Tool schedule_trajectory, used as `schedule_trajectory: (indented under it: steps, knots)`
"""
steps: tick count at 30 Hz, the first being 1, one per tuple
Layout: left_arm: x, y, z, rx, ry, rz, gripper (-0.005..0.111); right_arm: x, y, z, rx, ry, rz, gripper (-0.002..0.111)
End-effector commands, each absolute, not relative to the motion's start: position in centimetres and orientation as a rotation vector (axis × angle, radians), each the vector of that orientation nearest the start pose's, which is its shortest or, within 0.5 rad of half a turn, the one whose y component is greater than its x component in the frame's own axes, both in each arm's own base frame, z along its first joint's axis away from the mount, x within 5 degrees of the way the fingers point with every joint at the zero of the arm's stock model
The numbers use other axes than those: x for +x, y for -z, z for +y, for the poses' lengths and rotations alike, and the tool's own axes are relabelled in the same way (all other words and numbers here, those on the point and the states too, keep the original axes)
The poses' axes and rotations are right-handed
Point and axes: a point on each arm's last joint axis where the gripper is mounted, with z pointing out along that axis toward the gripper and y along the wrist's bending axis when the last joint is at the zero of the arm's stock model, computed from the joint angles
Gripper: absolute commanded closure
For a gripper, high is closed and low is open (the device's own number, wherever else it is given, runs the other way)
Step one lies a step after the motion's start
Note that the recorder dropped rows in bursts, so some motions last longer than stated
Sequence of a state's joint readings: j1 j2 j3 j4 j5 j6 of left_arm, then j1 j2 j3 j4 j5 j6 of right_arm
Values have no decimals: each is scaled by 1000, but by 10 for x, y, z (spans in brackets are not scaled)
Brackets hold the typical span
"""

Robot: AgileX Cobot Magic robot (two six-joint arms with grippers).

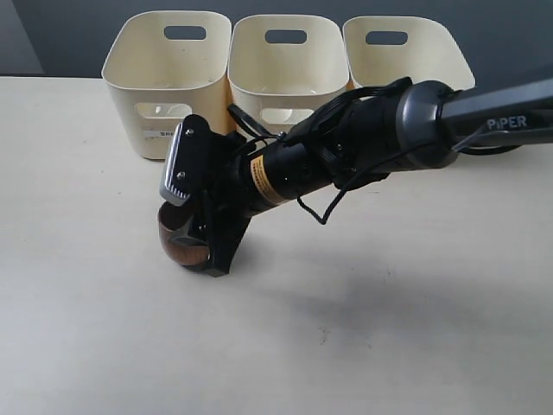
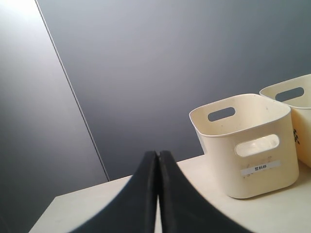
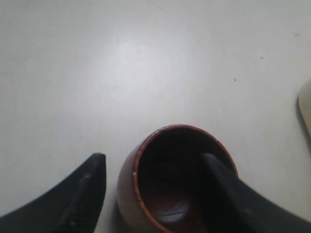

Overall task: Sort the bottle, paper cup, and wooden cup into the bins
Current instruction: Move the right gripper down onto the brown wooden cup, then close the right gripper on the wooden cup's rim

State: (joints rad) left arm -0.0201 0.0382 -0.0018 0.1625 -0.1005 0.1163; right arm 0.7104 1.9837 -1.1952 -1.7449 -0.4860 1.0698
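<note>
The right pincer stands released, one finger inside the wooden cup and the other outside its wall, on the desk. Closing off-centre could tip the cup. Beyond wait the bins.

Even, soft overhead light, no glare. Faint diffuse shadow on table below arm, approx 5 o'clock of centre in ext view. Ext view sharp. Both wrist views: close gripper fingers blurred, out of focus; right wrist pic slightly dim, grainy.
</note>
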Motion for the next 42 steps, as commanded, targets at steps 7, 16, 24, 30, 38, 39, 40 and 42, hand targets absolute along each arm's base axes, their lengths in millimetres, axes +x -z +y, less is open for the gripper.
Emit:
schedule_trajectory:
  steps: [7, 16, 24, 30, 38, 39, 40, 42]
  knots:
    - [58, -221, -3, 224, -198, 1399, 107, 286, -154, 299, -1680, -560, 1631, 54]
    - [58, -221, -3, 224, -198, 1399, 107, 287, -148, 299, -1686, -540, 1644, 54]
    - [58, -221, -3, 224, -198, 1399, 107, 290, -127, 299, -1710, -520, 1685, 54]
    - [58, -221, -3, 224, -198, 1399, 107, 291, -124, 298, -1705, -496, 1698, 65]
    - [58, -221, -3, 224, -198, 1399, 107, 293, -124, 297, -1734, -452, 1660, 109]
    - [58, -221, -3, 224, -198, 1399, 107, 293, -124, 297, -1733, -443, 1661, 109]
    - [58, -221, -3, 224, -198, 1399, 107, 294, -124, 297, -1731, -437, 1663, 109]
    - [58, -221, -3, 224, -198, 1399, 107, 295, -123, 296, -1727, -424, 1667, 109]
